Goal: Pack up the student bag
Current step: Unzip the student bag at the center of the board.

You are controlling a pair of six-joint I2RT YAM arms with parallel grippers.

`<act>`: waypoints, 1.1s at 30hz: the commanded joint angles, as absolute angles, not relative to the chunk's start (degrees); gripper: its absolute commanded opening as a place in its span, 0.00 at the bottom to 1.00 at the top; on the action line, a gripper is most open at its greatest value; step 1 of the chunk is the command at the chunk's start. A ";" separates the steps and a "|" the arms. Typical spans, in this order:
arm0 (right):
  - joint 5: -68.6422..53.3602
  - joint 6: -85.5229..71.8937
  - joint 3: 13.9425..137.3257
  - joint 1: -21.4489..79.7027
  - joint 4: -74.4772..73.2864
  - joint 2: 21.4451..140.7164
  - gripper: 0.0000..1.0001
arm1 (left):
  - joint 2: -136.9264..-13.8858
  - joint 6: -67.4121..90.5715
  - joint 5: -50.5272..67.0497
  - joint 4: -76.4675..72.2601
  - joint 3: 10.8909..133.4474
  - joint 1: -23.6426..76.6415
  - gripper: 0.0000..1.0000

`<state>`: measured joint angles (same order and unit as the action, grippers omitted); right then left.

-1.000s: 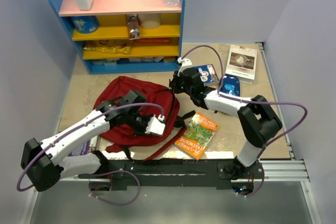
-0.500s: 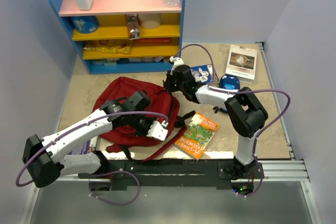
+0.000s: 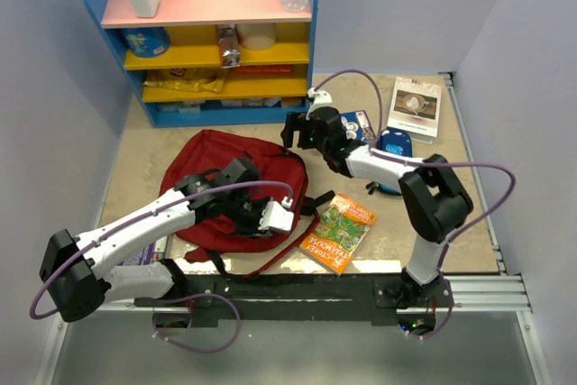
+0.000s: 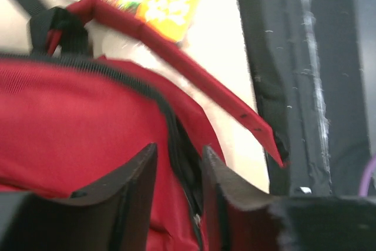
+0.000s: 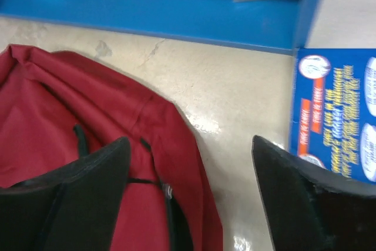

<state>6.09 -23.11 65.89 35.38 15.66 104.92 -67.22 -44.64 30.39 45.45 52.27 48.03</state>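
The large dark red fabric backpack (image 3: 215, 158) lies flat on the tan tabletop (image 3: 144, 155), left of centre, in front of the blue shelf unit (image 3: 306, 38) with yellow and pink boards. Its black-edged strap (image 3: 290, 250) trails toward the near edge.

My left gripper (image 3: 276, 216) sits over the bag's near right side. In the left wrist view its fingers (image 4: 132, 180) stand a little apart, with the bag's black zipper edge (image 4: 176, 139) running through the gap. I see no pinch on it, so I call that one released.

My right gripper (image 3: 291, 129) hangs just past the bag's far right corner. In the right wrist view its fingers (image 5: 88, 174) are spread wide with nothing between them, red fabric (image 5: 70, 104) under the left one and a blue printed book (image 5: 335, 121) under the right.

A green and orange paperback (image 3: 338, 232) lies just right of the bag. Well beyond it are a small blue pencil case (image 3: 394, 146) and a white booklet (image 3: 416, 105).
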 commanded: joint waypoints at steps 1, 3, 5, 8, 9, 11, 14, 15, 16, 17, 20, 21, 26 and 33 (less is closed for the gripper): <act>9.06 -24.60 61.71 34.89 17.76 96.16 0.99 | -66.36 -36.83 26.81 39.99 51.59 46.32 0.46; 8.53 -26.27 58.81 34.89 17.32 92.92 0.99 | -66.79 -36.57 25.58 40.34 51.42 46.23 0.51; 7.74 -28.37 55.74 34.80 16.88 90.89 0.99 | -67.41 -35.69 23.30 40.34 51.33 45.97 0.57; 4.05 -32.76 51.78 32.97 16.44 88.07 0.99 | -69.52 -34.98 21.71 40.78 51.68 45.00 0.57; 3.09 -34.26 50.90 32.26 16.35 87.63 0.99 | -70.39 -34.81 21.71 40.78 51.77 44.91 0.55; 0.11 -36.99 49.31 30.42 14.69 87.10 0.99 | -70.66 -34.28 21.54 39.91 50.98 45.00 0.52; -4.90 -37.44 45.28 29.62 17.38 84.12 0.99 | -71.54 -33.75 19.52 37.53 50.80 45.00 0.40; -5.18 -37.09 43.78 29.53 18.62 82.81 0.99 | -71.72 -33.75 18.99 36.75 50.80 45.00 0.35; -5.10 -37.26 41.59 29.62 19.33 81.23 0.99 | -71.81 -33.66 18.29 36.39 50.80 45.00 0.31; -5.10 -37.53 41.05 29.62 19.25 79.21 0.99 | -71.55 -33.66 18.11 36.04 50.63 45.00 0.22; -5.10 -36.83 39.99 29.62 17.15 76.22 0.99 | -71.19 -32.96 17.67 34.37 50.54 45.00 0.02; -5.10 -36.74 39.56 29.71 16.88 75.42 0.99 | -71.19 -32.70 17.40 33.76 50.45 45.00 0.00; -5.62 -37.26 36.30 29.71 14.77 70.93 0.87 | -69.88 -30.94 12.05 29.81 51.58 43.17 0.00; -9.40 -42.01 33.14 30.06 18.01 65.57 0.62 | -66.19 -26.29 5.36 27.25 53.18 37.71 0.00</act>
<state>-5.85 -38.22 34.28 29.61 14.44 68.07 -70.06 -30.37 10.79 31.83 50.98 39.33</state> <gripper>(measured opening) 0.699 0.018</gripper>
